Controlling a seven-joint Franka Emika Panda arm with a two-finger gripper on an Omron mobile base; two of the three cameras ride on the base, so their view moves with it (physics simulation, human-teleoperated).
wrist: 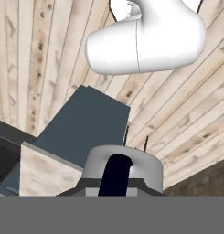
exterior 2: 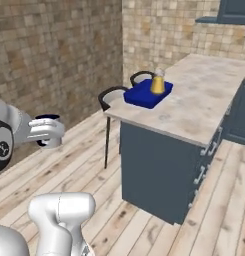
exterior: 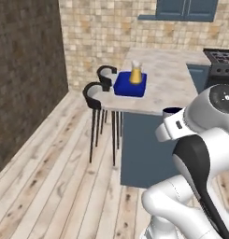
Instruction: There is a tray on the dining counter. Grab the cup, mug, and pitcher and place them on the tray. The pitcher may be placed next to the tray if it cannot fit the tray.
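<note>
In the left base view, the deep-blue tray (exterior: 130, 86) is lying at the near left end of the dining counter (exterior: 167, 88), with the glass pitcher (exterior: 135, 73) standing upright on it. Two bar stools (exterior: 98, 98) are standing against the counter's left edge. The dark navy mug (exterior: 172, 112) is peeking out just behind the arm's white wrist.

In the right base view, the gripper (exterior 2: 48, 134) is hanging over the wooden floor (exterior 2: 144, 220), well apart from the counter, and is carrying the mug upright with its dark rim on top. The tray and pitcher are sitting far off on the counter corner.

In the hand view, the jaws are sitting nearly together, pinching the mug's wall, its dark handle (wrist: 114, 176) showing between them.
</note>
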